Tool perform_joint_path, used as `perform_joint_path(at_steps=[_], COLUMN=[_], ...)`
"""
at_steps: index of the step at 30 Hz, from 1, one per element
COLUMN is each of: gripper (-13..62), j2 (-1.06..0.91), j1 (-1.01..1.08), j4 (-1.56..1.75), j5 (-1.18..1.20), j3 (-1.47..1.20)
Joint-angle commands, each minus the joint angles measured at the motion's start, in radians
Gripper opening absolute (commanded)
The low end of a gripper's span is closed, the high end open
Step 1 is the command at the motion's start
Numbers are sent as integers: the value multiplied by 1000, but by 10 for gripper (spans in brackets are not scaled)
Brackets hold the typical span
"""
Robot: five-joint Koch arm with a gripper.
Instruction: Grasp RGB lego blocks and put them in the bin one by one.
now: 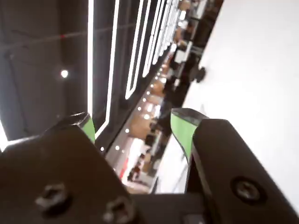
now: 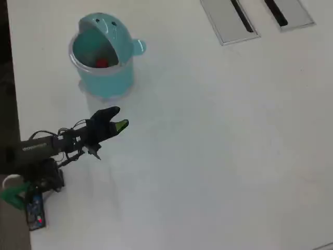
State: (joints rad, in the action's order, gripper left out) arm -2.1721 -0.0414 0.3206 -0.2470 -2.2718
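Partly open and empty, green-tipped gripper [image 1: 135, 122], raised over white table [image 2: 218, 135], just below teal bin [image 2: 104, 65] overhead. Inside bin, red block [image 2: 101, 63]. Beyond, grey slotted panels [image 2: 226, 21]; ceiling light strips in wrist view. Arm lettering unreadable.

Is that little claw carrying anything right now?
No. In the wrist view the gripper is open, with only background between its green-tipped fingers.

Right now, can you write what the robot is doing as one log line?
gripper: open, empty, raised beside bin | bin: upright, red block inside | table: no loose blocks seen | wrist view: looks away from table
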Motion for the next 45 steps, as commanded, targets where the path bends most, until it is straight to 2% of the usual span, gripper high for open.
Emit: perform_joint_path(at_steps=[1,18,45], gripper=[301,301,316], j2=[-35,-104,-106], j1=[0,18,-8], j4=[110,316,623], j5=[12,18,34], j3=[28,-282,-802])
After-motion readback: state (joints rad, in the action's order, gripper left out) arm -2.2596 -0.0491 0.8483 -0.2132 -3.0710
